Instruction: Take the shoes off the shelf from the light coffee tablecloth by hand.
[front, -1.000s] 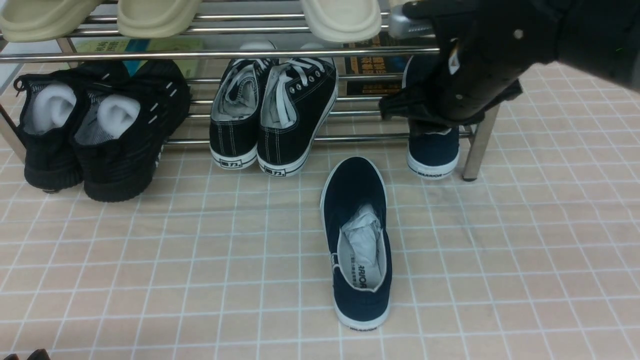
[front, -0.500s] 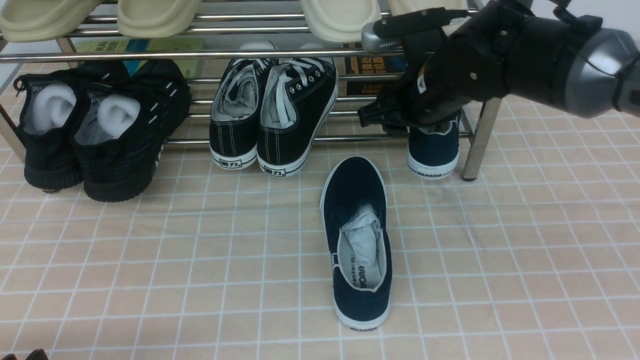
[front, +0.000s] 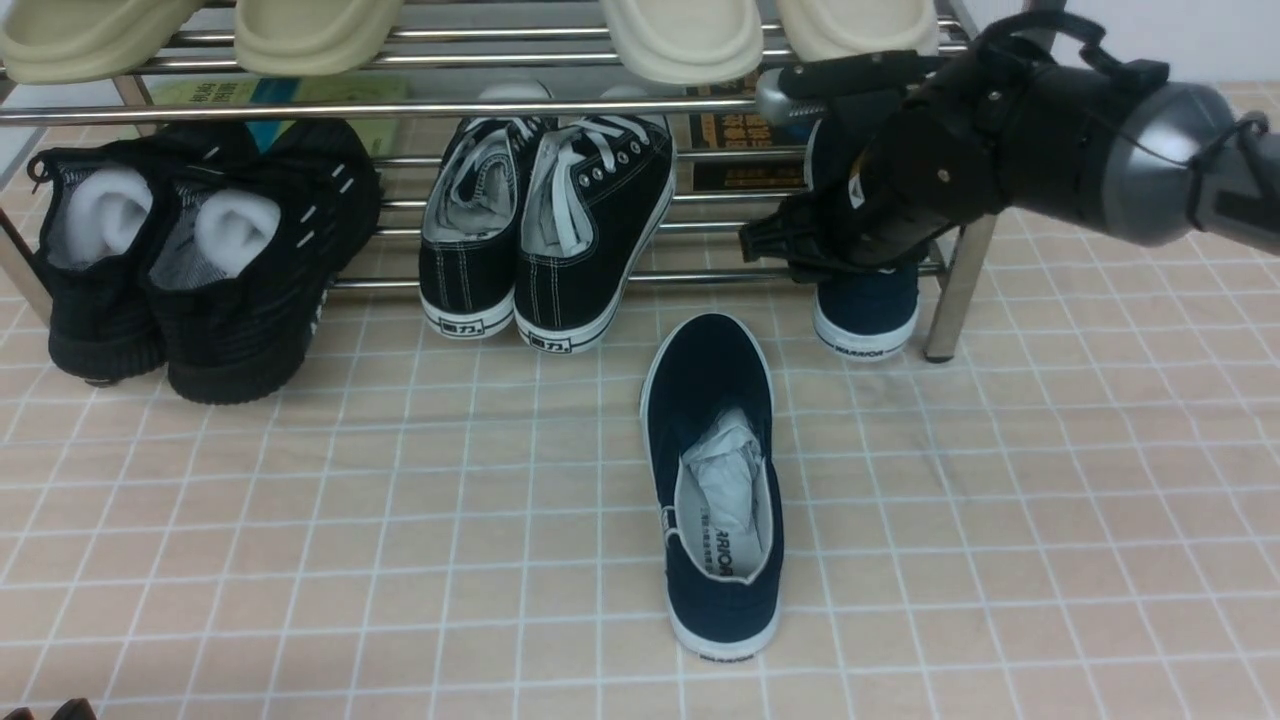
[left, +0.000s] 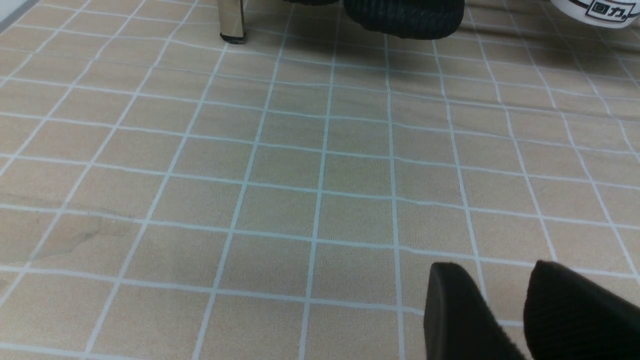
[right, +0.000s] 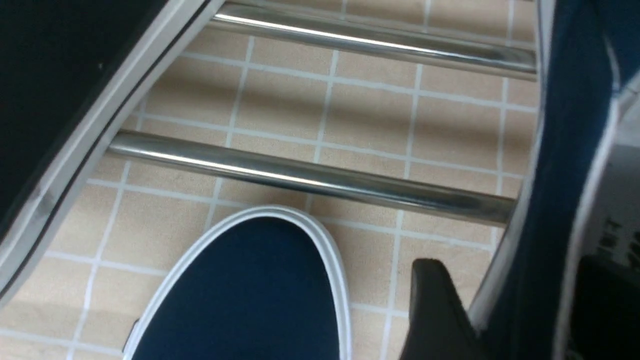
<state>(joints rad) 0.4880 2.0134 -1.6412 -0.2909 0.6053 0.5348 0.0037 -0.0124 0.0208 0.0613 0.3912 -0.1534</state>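
Front view, footwear count.

Navy shoes: two. The first shoe (front: 712, 480) lies flat on the light coffee tablecloth (front: 1000, 520), off the shelf (front: 955, 290). It is dead centre, toe to 12 o'clock and heel to 6, with crumpled paper in its mouth. The second shoe (front: 866, 312) sits at 1 o'clock from the first, on the lower tier at the shelf's right end, just beside the corner post. Its heel and white sole overhang the front rod.

Right hand (front: 900, 190): one, its arm extending from 3 o'clock, placed over the second shoe's mouth. It is part open. The silver-tipped wrist camera is up by the upper tier's front rod. The fingers (front: 775, 240) are down at the shoe's collar, well apart from the wrist camera. In the right wrist view the shoe's side wall stands between two dark fingers; whether they press on it cannot be told. The shoe rests on the rods.

Left hand (left: 510, 320): low over bare tablecloth, two black fingertips slightly apart, nothing between them.

Other footwear:
- Black lace-up sneakers (front: 545, 220): two, at 11 o'clock from the first shoe, on the lower tier, heels outward.
- Black knit sneakers (front: 200, 260): two, at 10 o'clock, white stuffing inside.
- Cream slippers (front: 680, 40): four, on the upper tier.

Shelf: one, with two tiers.
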